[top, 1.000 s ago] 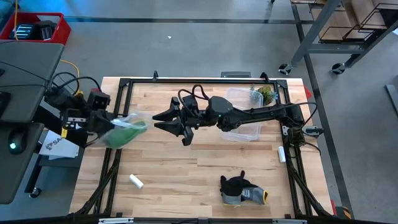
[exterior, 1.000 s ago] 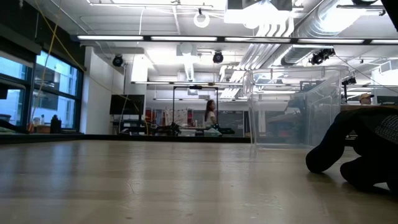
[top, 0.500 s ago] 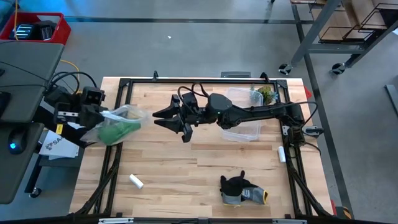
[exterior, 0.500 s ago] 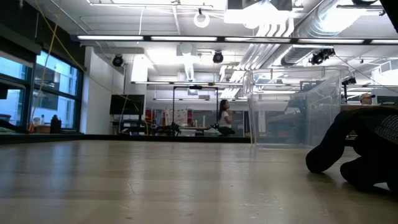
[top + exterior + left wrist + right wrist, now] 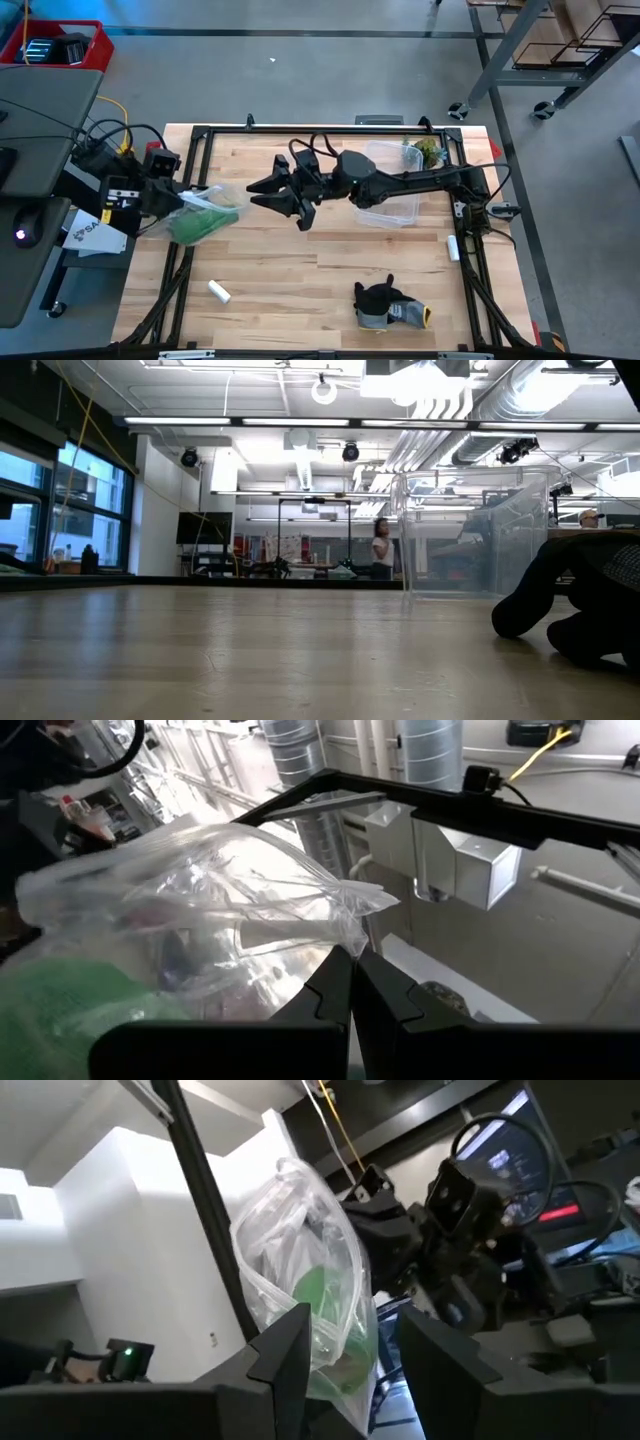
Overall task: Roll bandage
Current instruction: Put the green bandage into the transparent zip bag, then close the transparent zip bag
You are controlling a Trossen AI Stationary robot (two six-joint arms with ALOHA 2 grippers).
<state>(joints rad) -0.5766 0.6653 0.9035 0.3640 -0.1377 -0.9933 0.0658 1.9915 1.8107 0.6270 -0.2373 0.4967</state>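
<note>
The bandage [image 5: 196,222] is a bright green bundle inside a clear plastic bag [image 5: 212,200] that is held up over the table's left edge. In the left wrist view the bandage [image 5: 70,1010] shows through the bag [image 5: 220,890]. My left gripper [image 5: 182,200] is shut on the bag. My right gripper [image 5: 258,195] hovers over the middle of the table, open and pointing toward the left edge, a short way from the bag. The right wrist view shows the bag [image 5: 300,1260] and the bandage [image 5: 322,1295] beyond those open fingers. My left gripper pinches a crumpled edge of the clear bag [image 5: 345,942] between its two shut fingers, coming from the table's left side. The bag bulges out beyond the fingers with the green bandage inside. None of it shows on the table top in the low view.
A clear plastic container [image 5: 392,190] stands under my right arm, with a green-brown object [image 5: 428,152] at its far corner. A small white cylinder [image 5: 219,291] lies near the front left. A dark grey glove [image 5: 385,305] lies near the front right. A black frame [image 5: 300,130] edges the table.
The bag in my left gripper has swayed a little toward the table's left edge and come back to about where it was. My right gripper has stayed in place, open.
</note>
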